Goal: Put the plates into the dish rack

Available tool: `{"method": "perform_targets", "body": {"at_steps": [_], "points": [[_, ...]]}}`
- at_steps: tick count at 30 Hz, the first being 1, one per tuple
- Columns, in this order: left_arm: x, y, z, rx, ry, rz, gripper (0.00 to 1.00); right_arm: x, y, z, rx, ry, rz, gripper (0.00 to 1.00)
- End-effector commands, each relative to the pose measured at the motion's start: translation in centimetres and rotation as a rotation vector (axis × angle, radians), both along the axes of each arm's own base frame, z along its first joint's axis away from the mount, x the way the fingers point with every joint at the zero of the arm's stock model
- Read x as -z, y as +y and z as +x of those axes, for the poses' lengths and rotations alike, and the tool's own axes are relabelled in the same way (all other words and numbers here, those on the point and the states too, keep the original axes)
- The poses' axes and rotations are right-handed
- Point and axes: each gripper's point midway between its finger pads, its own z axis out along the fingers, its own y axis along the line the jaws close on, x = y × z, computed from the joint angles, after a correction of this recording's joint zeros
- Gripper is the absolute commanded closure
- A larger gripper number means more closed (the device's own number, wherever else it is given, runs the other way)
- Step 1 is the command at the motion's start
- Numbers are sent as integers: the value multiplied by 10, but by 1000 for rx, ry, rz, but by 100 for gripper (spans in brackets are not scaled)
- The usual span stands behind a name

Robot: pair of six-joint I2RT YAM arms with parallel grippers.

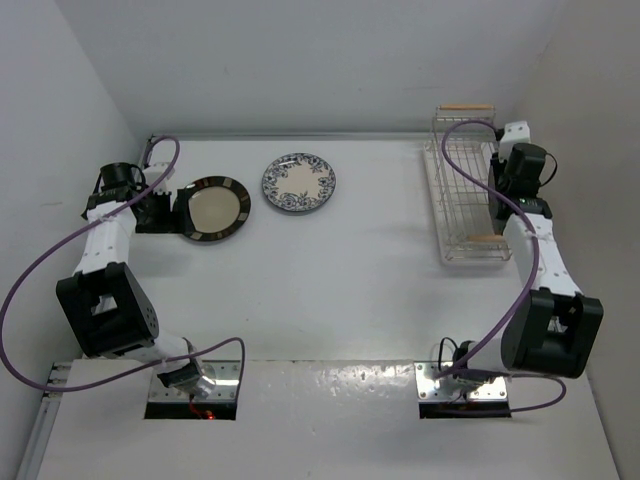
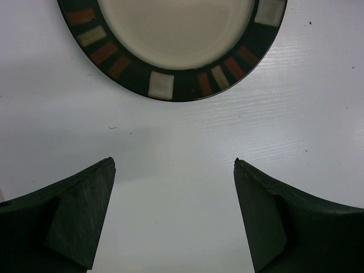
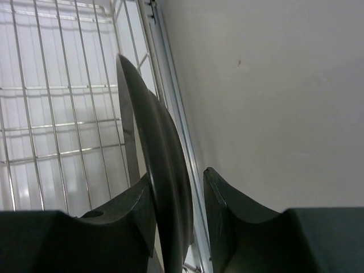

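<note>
The dark-rimmed plate with a cream centre point(image 1: 213, 208) lies flat at the back left; its rim point(image 2: 162, 85) is just ahead of my left gripper point(image 2: 173, 162), which is open and empty, low over the table point(image 1: 168, 211). The blue-and-white floral plate point(image 1: 298, 183) lies flat to its right. The white wire dish rack point(image 1: 465, 190) stands at the back right. In the right wrist view a grey-rimmed plate point(image 3: 156, 148) stands on edge in the rack point(image 3: 57, 114). My right gripper point(image 3: 178, 173) straddles its rim, the left finger touching and the right finger apart; in the top view it is at the rack's right side point(image 1: 502, 192).
The right wall point(image 3: 273, 85) is close beside the rack and my right arm. The rack has wooden handles at its far end point(image 1: 467, 107) and near end point(image 1: 487, 238). Purple cables loop over both arms.
</note>
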Motion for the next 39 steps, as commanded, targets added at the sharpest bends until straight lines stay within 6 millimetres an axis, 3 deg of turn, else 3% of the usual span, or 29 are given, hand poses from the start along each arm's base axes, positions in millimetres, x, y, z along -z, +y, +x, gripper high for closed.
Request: {"method": "perform_targets", "body": {"at_steps": [1, 4, 5, 7, 9, 12, 15, 18, 25, 28, 39], "points": [[-13, -1, 3, 16, -40, 9, 11, 7, -6, 0, 23, 11, 21, 64], [-13, -1, 3, 16, -40, 9, 11, 12, -3, 2, 6, 21, 27, 77], [-13, -1, 3, 16, -40, 9, 11, 11, -3, 2, 2, 21, 24, 88], [-13, -1, 3, 16, -40, 9, 11, 8, -1, 4, -5, 14, 28, 99], [-14, -2, 4, 21, -43, 2, 11, 4, 1, 4, -7, 11, 22, 100], [-14, -2, 4, 21, -43, 2, 11, -19, 2, 5, -6, -38, 11, 100], [-14, -2, 4, 21, -43, 2, 11, -54, 6, 5, -10, -124, -5, 100], [-14, -2, 4, 21, -43, 2, 11, -78, 12, 6, -27, -188, -34, 100], [-14, -4, 4, 26, -46, -6, 11, -92, 10, 5, 1, -217, -152, 100], [-13, -4, 2, 33, -39, -4, 11, -90, 9, 1, 13, -215, -190, 100], [-14, -6, 2, 38, -42, -11, 11, -103, 11, -1, 23, -273, -148, 100]]}}
